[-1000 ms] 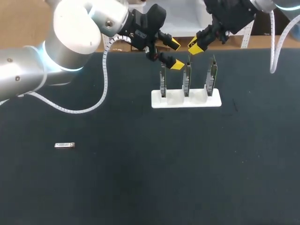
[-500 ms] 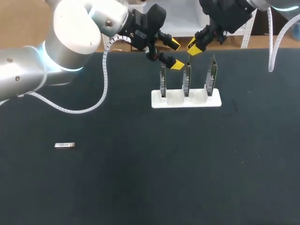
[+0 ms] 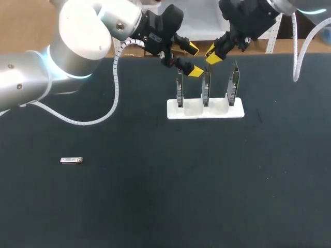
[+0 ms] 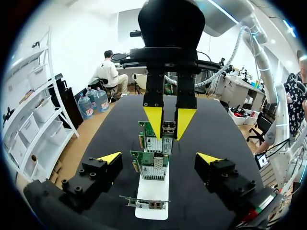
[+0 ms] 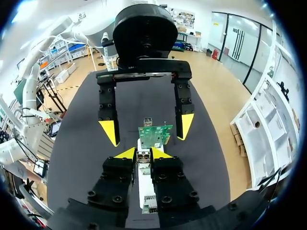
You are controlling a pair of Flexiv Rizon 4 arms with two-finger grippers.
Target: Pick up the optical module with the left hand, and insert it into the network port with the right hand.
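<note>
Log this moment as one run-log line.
left gripper: open, empty | right gripper: shut on optical module near middle network card | spare module: lying on table

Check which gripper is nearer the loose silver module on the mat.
Left, slightly. The left gripper hangs by the leftmost upright card, far from the loose module; the right gripper sits further right.
</note>
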